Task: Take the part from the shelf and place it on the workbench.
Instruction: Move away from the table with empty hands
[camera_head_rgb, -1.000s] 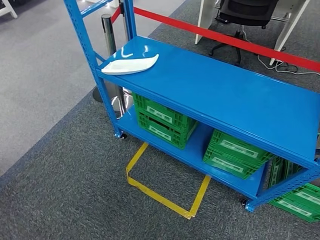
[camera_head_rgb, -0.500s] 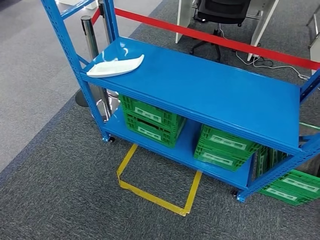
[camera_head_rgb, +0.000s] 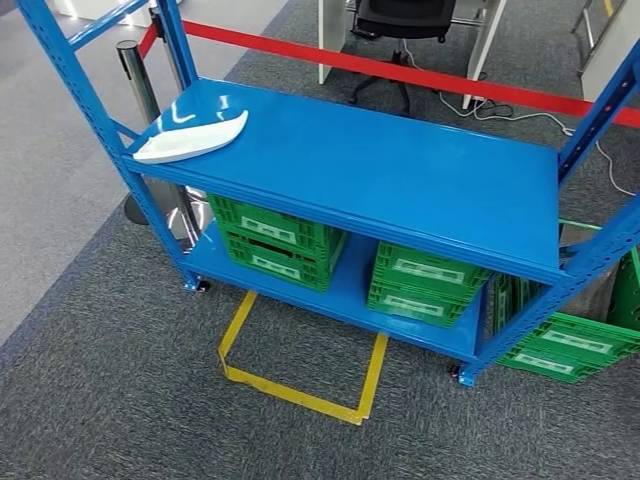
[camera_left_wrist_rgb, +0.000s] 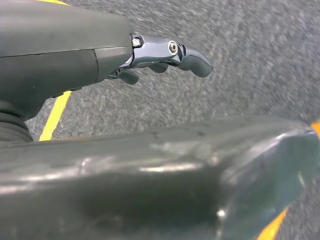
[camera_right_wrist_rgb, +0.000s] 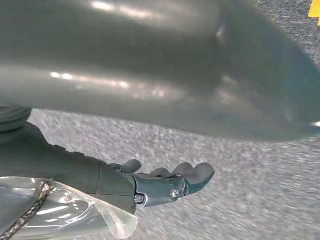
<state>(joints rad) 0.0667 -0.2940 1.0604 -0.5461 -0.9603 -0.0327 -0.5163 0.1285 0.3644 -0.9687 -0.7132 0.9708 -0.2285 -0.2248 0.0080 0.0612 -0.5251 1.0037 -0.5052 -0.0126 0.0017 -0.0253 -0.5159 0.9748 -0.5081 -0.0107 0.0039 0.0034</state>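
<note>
A white, flat, boat-shaped part (camera_head_rgb: 192, 137) lies on the left end of the blue shelf's (camera_head_rgb: 423, 180) upper deck in the head view. My left hand (camera_left_wrist_rgb: 158, 55) hangs over grey carpet in the left wrist view, its fingers stretched out and holding nothing. My right hand (camera_right_wrist_rgb: 166, 182) likewise hangs above the carpet in the right wrist view, fingers extended and empty. Both hands are far from the part.
Green crates (camera_head_rgb: 275, 240) (camera_head_rgb: 423, 282) sit on the shelf's lower deck, more (camera_head_rgb: 566, 345) on the floor at the right. A yellow tape rectangle (camera_head_rgb: 298, 390) marks the carpet in front. A red barrier belt (camera_head_rgb: 392, 72), a chrome post (camera_head_rgb: 137, 75) and an office chair (camera_head_rgb: 400, 20) stand behind.
The whole head view has shifted: the shelf and part now sit further left in the picture, and the shelf's right upright has come into view. The camera moved, not the things.
</note>
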